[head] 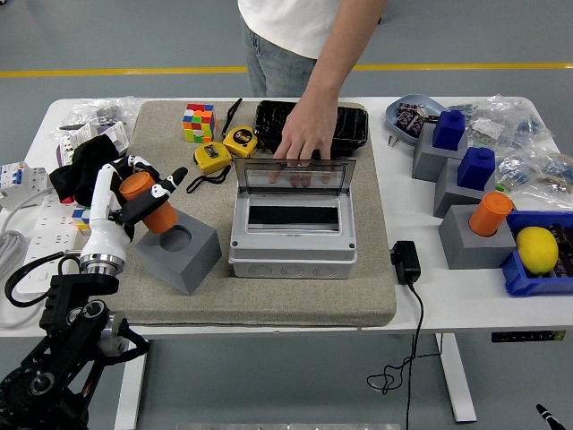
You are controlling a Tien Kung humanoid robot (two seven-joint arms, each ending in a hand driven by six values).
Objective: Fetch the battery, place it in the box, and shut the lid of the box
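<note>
My left hand (134,193) is shut on an orange cylinder battery (148,202) and holds it tilted, lifted clear of the round socket of a grey block (182,253) on the mat. The grey box (293,228) stands at the mat's middle with its clear lid (295,175) raised at the back. A person's hand (306,134) rests on the lid's top edge and holds it up. The right hand is out of view.
Two yellow tape measures (224,148), a colour cube (199,123) and a black tray (313,121) lie behind the box. Right: grey blocks with blue and orange batteries (488,215), a blue bin with a lemon (537,251), a black adapter (405,262). Left: black cloth (85,170), power strip (36,246).
</note>
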